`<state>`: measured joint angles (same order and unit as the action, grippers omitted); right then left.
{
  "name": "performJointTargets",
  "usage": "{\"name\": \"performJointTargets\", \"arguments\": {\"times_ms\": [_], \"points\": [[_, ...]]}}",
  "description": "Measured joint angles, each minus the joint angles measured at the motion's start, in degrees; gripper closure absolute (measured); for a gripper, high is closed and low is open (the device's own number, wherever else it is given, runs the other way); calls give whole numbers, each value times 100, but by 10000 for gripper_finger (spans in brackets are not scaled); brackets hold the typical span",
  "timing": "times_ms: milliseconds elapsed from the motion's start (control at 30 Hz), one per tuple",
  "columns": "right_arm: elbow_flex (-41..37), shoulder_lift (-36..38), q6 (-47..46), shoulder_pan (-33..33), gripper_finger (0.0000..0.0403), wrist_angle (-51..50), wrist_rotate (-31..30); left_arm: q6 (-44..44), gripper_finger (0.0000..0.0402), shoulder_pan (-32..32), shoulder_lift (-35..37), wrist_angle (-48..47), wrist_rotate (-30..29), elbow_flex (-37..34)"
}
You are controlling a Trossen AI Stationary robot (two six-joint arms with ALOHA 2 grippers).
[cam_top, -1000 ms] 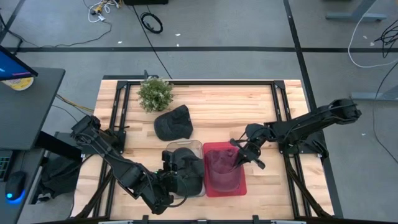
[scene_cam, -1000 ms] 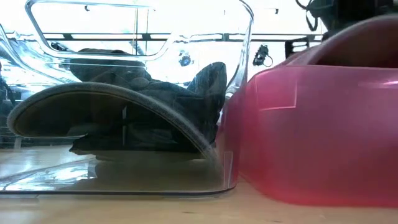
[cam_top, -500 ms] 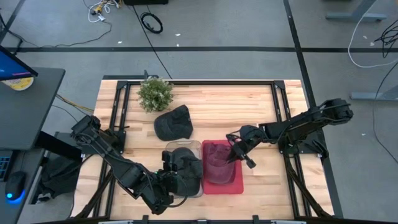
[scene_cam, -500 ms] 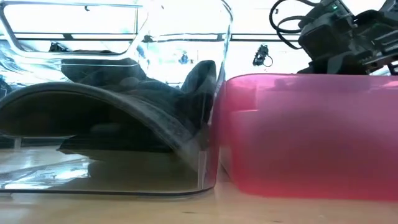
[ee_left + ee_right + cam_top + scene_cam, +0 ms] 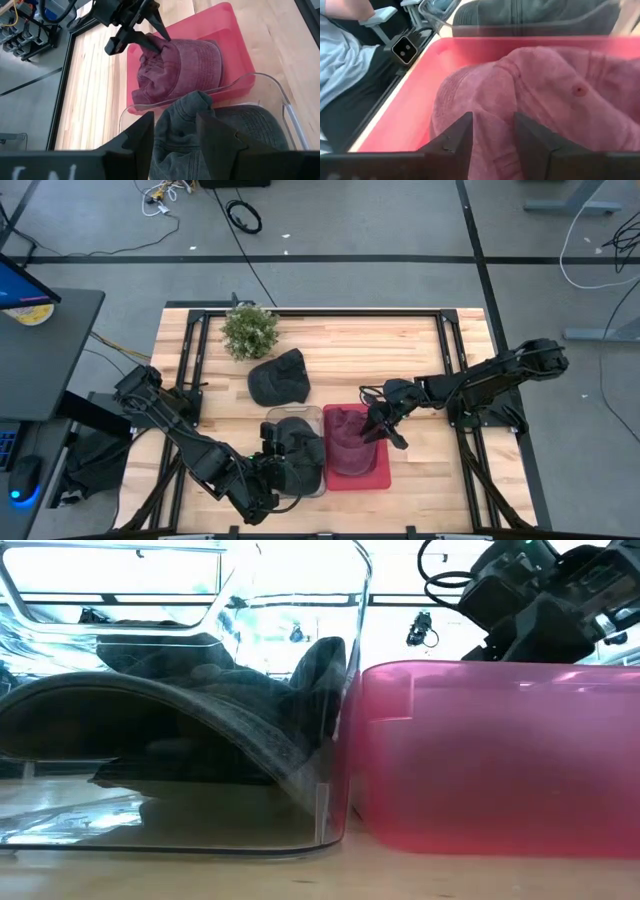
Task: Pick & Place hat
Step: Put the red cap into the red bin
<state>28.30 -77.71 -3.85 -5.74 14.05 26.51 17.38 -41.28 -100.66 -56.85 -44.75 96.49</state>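
Observation:
A red hat [image 5: 190, 65] lies in the pink bin [image 5: 385, 480] at the table's near middle. My right gripper [image 5: 492, 117] is open low over the hat's far end, with a raised fold of cloth between its fingers. Beside it on the left stands a clear bin [image 5: 340, 690] with a grey hat [image 5: 235, 125] resting on its floor. My left gripper [image 5: 175, 120] is open over that hat. A black hat [image 5: 278, 377] lies on the bare table farther back. My right gripper slants down from the table's right, its fingers [image 5: 161, 34] on either side of a raised fold [image 5: 152, 47] at the far end of the red hat's crown; I cannot tell whether they touch it. My left gripper's fingers are over the grey hat's hump [image 5: 197, 102]; I cannot tell whether they touch it.
A small potted plant [image 5: 250, 330] stands at the table's far left. The two bins sit side by side, walls nearly touching [image 5: 352, 740]. A person in a light blue sleeve [image 5: 340, 50] sits beyond the table's near edge. Bare wood shows to the right of the pink bin.
My right gripper has gone a little toward the table's left and far edge, over the red hat. The pink bin, tipped up a second ago, has settled flat and slid slightly toward the left.

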Motion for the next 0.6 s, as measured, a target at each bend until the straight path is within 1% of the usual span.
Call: {"name": "performJointTargets", "arguments": {"times_ms": [200,333,433,467,600], "points": [[473,0,-25,0,238,-672,209,-1,250,0,0,2,0,0],[966,41,-64,-2,237,-1330,283,-1,250,0,0,1,0,0],[1343,83,-265,-21,240,-1826,264,-1,250,0,0,-1,0,0],[1434,81,-324,-62,241,-1943,142,0,250,0,0,-3,0,0],[1703,79,-174,-396,246,-2553,-824,1,250,0,2,-5,0,0]]}}
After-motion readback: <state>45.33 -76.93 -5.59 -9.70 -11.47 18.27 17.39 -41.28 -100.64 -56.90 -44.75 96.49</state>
